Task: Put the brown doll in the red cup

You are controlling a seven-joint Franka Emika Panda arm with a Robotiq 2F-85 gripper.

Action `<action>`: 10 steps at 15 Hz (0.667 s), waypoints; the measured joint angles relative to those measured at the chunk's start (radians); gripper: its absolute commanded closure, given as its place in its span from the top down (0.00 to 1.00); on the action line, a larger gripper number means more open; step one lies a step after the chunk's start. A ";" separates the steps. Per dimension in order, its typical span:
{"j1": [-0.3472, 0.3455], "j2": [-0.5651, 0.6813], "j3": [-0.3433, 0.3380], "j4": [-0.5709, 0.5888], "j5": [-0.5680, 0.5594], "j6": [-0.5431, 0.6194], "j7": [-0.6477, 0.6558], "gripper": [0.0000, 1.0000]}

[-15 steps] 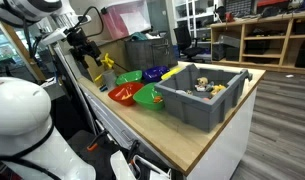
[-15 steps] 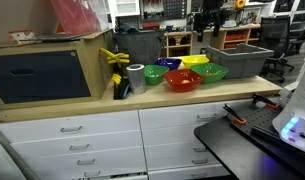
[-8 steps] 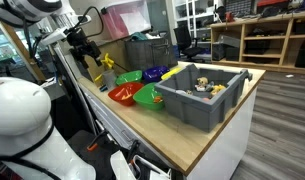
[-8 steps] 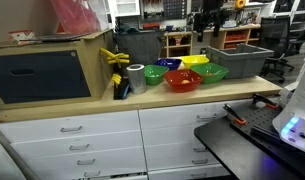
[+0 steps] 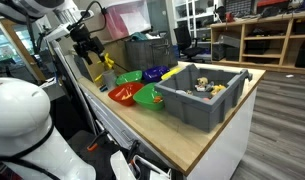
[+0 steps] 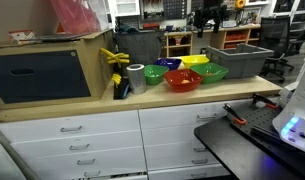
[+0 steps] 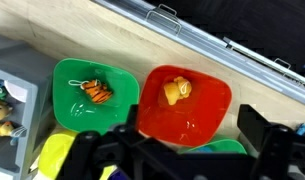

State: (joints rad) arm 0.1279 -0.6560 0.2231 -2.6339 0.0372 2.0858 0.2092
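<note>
gripper (image 7: pixel 177 150) wide open, nothing in it, hanging high over the bowls. brown doll (image 7: pixel 175 91) lies inside the red cup (image 7: pixel 217 105), near its middle. green bowl (image 7: pixel 70 108) just beside it holds an orange striped toy (image 7: pixel 95 92). grey bin (image 5: pixel 200 98) stands near on the wooden counter (image 5: pixel 197 150).

Wooden countertop (image 6: pixel 92 102) over white drawers (image 6: pixel 77 135), workshop shelving (image 5: pixel 267 35) behind
</note>
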 measured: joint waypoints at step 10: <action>-0.159 0.204 -0.147 0.174 -0.058 0.104 -0.007 1.00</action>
State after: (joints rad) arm -0.0308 -0.4516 0.0759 -2.4602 -0.0206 2.1900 0.2018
